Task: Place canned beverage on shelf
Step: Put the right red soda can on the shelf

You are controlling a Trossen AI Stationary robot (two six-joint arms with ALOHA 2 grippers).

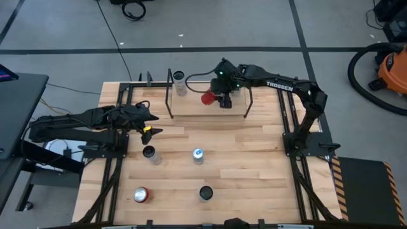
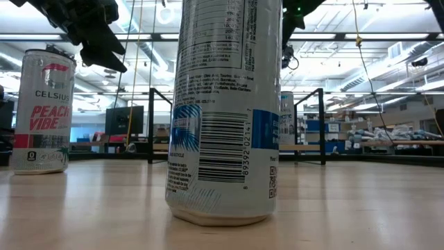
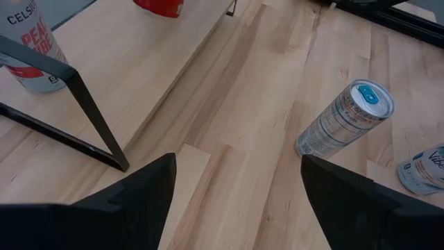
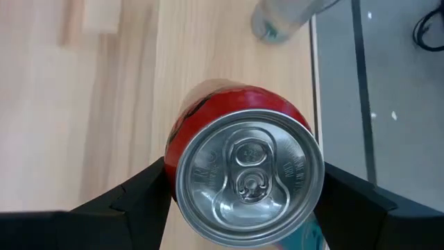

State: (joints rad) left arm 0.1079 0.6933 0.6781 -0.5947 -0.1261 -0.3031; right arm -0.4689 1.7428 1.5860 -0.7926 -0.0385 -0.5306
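Nearest, four spare cans stand on the table. The left gripper waits open and empty above them. Farther back, the right gripper clasps the upright red can, directly over the shelf.

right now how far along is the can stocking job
Done: two cans stand on the shelf, one near each end. In hand: the right gripper has its fingers on either side of a red can over the shelf board; whether it has touched down is unclear. Left: four cans wait on the table, and the left gripper hovers open and empty.
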